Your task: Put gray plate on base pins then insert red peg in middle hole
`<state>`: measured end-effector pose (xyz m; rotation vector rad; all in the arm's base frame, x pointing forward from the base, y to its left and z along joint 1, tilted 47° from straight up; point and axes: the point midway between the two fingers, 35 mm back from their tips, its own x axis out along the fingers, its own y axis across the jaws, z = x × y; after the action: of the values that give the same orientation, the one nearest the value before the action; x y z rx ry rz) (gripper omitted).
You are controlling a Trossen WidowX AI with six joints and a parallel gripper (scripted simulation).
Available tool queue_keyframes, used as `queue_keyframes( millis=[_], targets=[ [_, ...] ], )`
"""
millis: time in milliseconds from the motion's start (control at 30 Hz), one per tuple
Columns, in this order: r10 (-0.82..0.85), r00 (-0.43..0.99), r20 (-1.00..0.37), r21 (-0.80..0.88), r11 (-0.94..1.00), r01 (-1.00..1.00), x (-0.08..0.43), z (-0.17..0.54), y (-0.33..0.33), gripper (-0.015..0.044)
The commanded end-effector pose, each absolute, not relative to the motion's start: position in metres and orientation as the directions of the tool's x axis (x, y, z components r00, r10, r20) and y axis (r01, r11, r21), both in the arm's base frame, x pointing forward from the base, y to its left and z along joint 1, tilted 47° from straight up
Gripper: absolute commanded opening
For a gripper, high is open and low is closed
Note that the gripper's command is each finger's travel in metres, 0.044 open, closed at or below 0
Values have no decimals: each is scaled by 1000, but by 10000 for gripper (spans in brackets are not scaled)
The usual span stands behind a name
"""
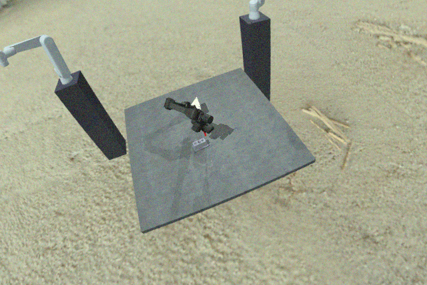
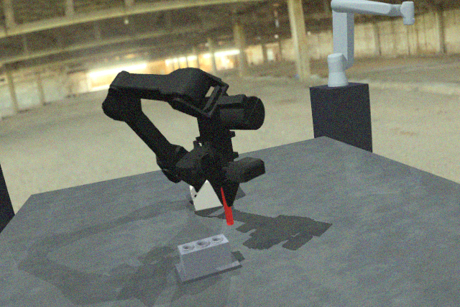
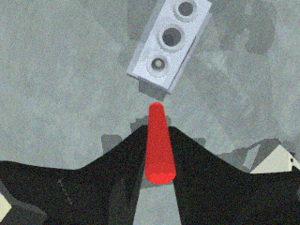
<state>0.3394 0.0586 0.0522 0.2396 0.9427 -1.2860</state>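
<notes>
My gripper is shut on the red peg. The peg points down between the fingertips, above the table and off to one side of the gray plate. The plate is a light gray block with three holes in a row along its top, and it looks flat and level on the base. A pin tip shows inside its near end hole in the wrist view. The middle hole is dark and empty. The peg does not touch the plate.
A white angular block stands at the arm's root, behind the gripper. The gray table carries the arm's shadow. Two pale arms on dark pillars stand beyond its edges.
</notes>
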Motion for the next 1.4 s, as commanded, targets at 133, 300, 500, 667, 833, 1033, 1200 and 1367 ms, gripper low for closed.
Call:
queue_keyframes(
  millis=[133, 300, 500, 667, 833, 1033, 1200, 1367],
  targets=[
    [-712, -16, -702, -335, 311, 889, 350, 71, 39, 0],
    [-716, -17, -698, -337, 307, 890, 354, 82, 27, 0],
    [-721, -19, -693, -339, 302, 891, 359, 94, 13, 0],
    [-722, -20, -691, -340, 301, 891, 360, 96, 10, 0],
    [-722, -20, -691, -339, 301, 891, 362, 95, 11, 0],
    [-722, -20, -691, -339, 301, 891, 361, 95, 11, 0],
    [-722, -20, -691, -339, 301, 891, 361, 95, 11, 0],
    [-722, -20, -691, -339, 301, 891, 361, 95, 11, 0]
  ],
)
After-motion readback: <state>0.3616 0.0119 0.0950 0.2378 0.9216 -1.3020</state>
